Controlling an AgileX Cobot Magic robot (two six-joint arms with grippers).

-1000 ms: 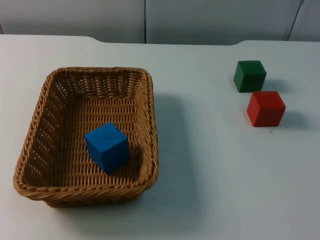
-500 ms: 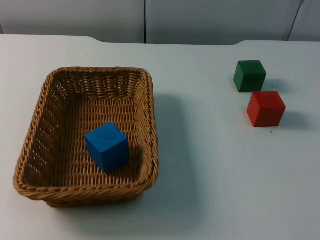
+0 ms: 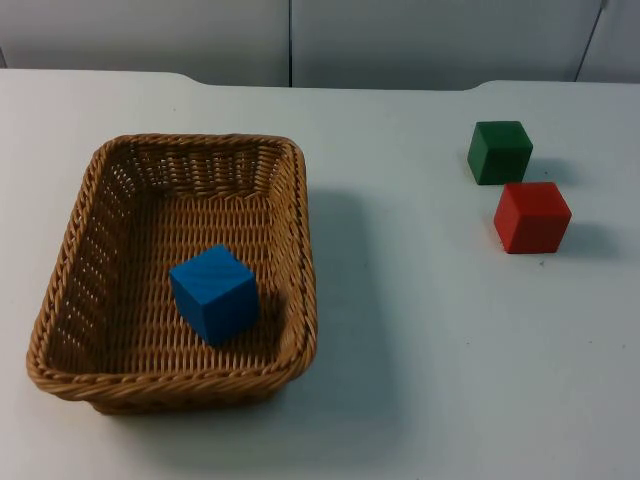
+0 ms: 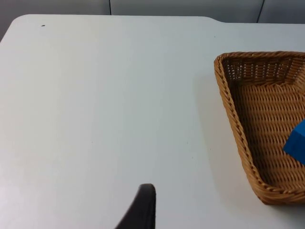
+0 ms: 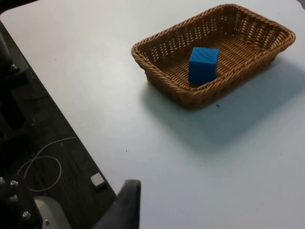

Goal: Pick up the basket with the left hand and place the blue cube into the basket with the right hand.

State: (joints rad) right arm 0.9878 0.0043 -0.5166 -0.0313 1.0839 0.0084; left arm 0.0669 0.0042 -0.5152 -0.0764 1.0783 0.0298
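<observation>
Near edge of the worktop [image 3: 420,400]: the basket [image 3: 60,300] sits flat on the white surface, and the blue cube [image 3: 214,294] already lies inside it, toward the front right of the woven floor, slightly turned. Judged from this, the placing part reads as complete.

Left claw [image 4: 143,210]: one black fingertip visible in the left wrist view, hanging over bare worktop well to the side of the basket's rim; whether it is apart or together I cannot tell. Right claw [image 5: 125,205]: one fingertip visible in the right wrist view, off near the worktop edge, well away from the basket; state likewise not readable. Both arms appear to be waiting.

Farther back, right side: red cube [image 3: 532,216], and just behind it the green cube [image 3: 499,151], close together but apart, both well clear of the basket.

Risks, as judgement:
- If the basket gets lifted by one rim, it may tilt and the loose cube slide or tip out.
- A further reach by the right arm could take red or green in error.
</observation>
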